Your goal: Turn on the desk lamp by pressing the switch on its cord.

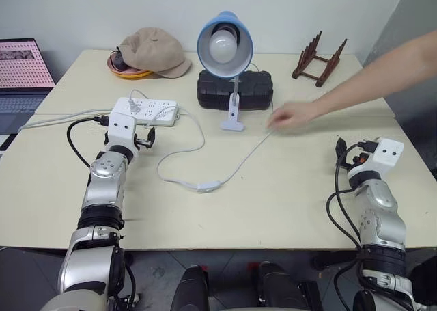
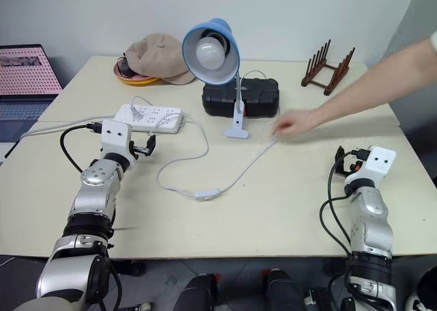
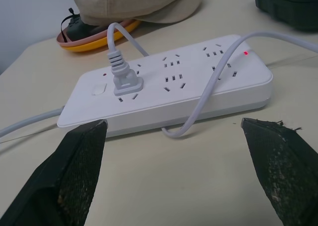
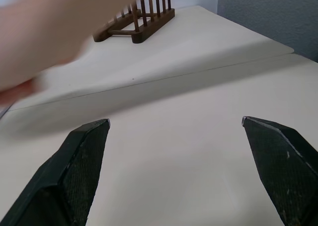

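The desk lamp, with a light-blue shade and a round white bulb, stands on its white base at the table's middle back. Its thin white cord runs forward to the small white switch lying mid-table. A person's hand rests on the cord just right of the lamp's base. My left gripper hovers open left of the switch, facing the power strip. My right gripper is open over bare table at the right, with nothing between its fingers.
The white power strip has one plug in it and a red light on. A black case sits behind the lamp. A beige cap on a yellow dish, a wooden rack and a laptop are further off.
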